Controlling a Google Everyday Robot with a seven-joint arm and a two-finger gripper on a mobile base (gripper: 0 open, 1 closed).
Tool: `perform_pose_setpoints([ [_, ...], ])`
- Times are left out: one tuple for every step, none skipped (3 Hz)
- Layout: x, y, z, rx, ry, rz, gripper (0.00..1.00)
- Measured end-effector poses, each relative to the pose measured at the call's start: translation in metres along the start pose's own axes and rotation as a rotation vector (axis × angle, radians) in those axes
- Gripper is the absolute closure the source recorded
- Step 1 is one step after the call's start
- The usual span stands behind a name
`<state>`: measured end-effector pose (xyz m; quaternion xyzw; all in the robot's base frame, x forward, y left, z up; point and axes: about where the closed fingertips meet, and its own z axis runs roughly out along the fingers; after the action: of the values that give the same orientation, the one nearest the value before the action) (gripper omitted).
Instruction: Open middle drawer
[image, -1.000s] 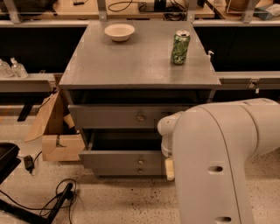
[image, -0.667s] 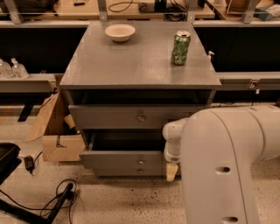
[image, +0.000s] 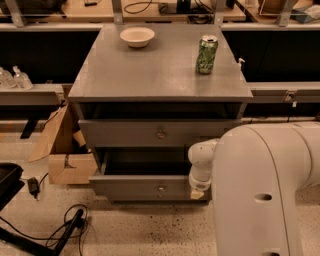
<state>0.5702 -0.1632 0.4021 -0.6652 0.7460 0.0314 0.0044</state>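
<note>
Setting: robotics lab or workshop. Long wooden workbench (image: 60, 12) across top of frame, cables (image: 145, 6) lying on it. Two clear pump bottles (image: 15, 79) on a ledge at far left. Torn cardboard box (image: 65, 150) on the speckled floor (image: 150, 230), left of a grey cabinet (image: 150, 70); black cord (image: 70, 225) trails at lower left. Cabinet top carries only a bowl (image: 137, 36) and a green can (image: 207, 54). White robot arm (image: 265, 190) fills lower right; its gripper (image: 199, 186) is at the cabinet's lower right front.
</note>
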Motion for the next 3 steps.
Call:
perform_pose_setpoints([
  [0.0, 0.0, -0.001, 0.0, 0.0, 0.0, 0.92],
  [-0.0001, 0.0001, -0.0011, 0.0, 0.0, 0.0, 1.0],
  [-0.0001, 0.0001, -0.0011, 0.0, 0.0, 0.0, 1.0],
])
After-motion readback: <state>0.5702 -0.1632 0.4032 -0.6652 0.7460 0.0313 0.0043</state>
